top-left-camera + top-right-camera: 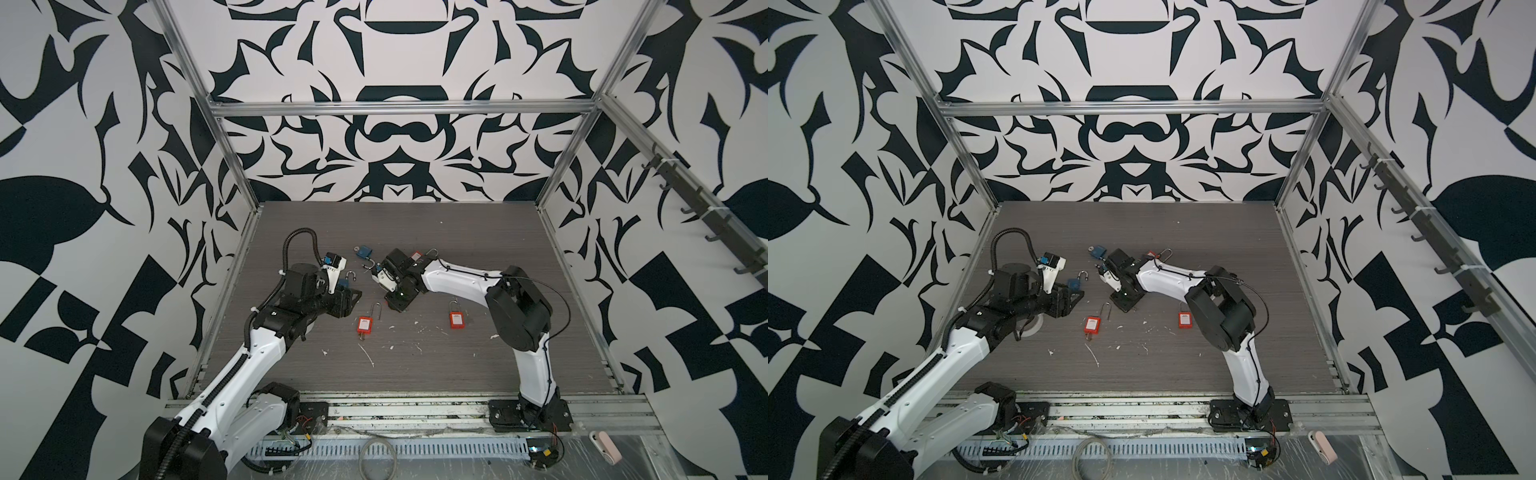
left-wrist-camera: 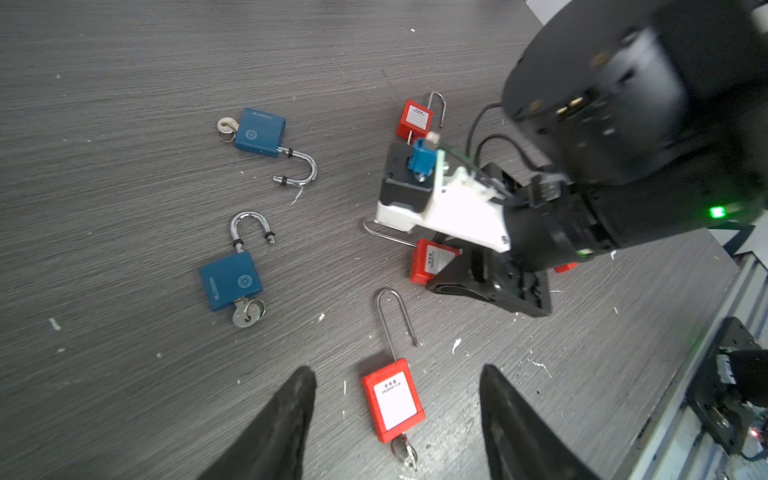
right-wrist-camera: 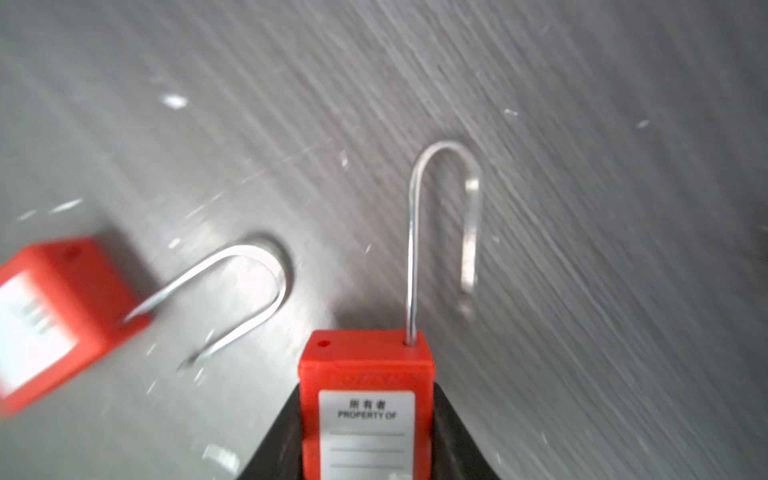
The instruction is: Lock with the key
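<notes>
Right gripper (image 3: pixel 366 401) pinches red padlock (image 3: pixel 365 361) labelled "所有者 PROPERTY OF", shackle (image 3: pixel 446 216) open; left gripper (image 2: pixel 397 374) fingers spread.

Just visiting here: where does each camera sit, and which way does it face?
Both top views: high above the arms' bases, looking down on the grey wood-grain table; the white-and-black left arm and right arm show.
Left wrist: on the left arm, looking across the table at two blue metal padlocks; its open left claw shows.
Right wrist: on the right arm, close on the red plastic padlock that its right claw grips.
Shared: the left wrist view also sees that claw and padlock.
</notes>
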Action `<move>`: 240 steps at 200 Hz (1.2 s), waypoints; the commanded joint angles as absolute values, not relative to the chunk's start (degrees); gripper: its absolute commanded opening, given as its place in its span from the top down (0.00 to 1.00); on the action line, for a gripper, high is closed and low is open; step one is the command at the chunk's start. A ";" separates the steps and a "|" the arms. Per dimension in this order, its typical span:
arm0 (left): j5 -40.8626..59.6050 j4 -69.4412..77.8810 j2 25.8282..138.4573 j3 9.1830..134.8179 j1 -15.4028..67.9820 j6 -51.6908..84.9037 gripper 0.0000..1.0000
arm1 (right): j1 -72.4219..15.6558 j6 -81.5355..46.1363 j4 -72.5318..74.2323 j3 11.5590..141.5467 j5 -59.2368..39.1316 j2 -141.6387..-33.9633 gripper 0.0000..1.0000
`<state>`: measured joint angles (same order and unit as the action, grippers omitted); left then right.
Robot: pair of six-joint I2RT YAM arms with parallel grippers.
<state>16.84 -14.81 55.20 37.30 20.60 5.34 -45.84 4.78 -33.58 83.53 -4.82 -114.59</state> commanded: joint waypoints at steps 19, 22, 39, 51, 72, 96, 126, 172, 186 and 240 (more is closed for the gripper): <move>32.03 -16.51 59.38 42.96 20.34 -7.01 0.34 | -45.09 19.30 -37.67 77.46 -14.34 -97.99 0.75; 33.15 -16.52 59.79 43.28 20.36 -7.75 0.34 | -45.08 20.43 -37.90 76.75 -15.02 -96.89 0.75; 38.63 -16.42 61.68 45.17 20.51 -11.70 0.35 | -44.66 25.92 -38.32 72.34 -18.83 -90.35 0.75; 41.84 -16.43 62.44 46.27 20.73 -14.45 0.35 | -44.39 28.92 -37.63 69.15 -20.32 -85.51 0.77; 47.72 -16.51 62.17 46.43 22.44 -22.94 0.36 | -44.30 32.72 -37.45 65.32 -21.03 -78.36 0.80; 49.19 -16.61 62.28 46.30 25.83 -28.99 0.37 | -44.30 33.32 -40.11 65.22 -20.92 -74.60 0.82; 48.49 -16.78 63.78 47.01 29.05 -31.45 0.38 | -44.30 33.31 -43.85 66.09 -21.21 -73.60 0.83; 46.03 -15.89 65.98 47.46 31.51 -32.87 0.42 | -44.30 34.01 -44.03 65.60 -22.42 -71.68 0.85; 46.23 -15.91 66.39 47.38 31.87 -33.37 0.43 | -44.30 34.04 -44.10 65.86 -22.98 -71.46 0.85; 46.56 -14.94 68.09 47.29 33.47 -33.75 0.57 | -44.38 33.09 -43.96 66.01 -24.97 -72.33 0.88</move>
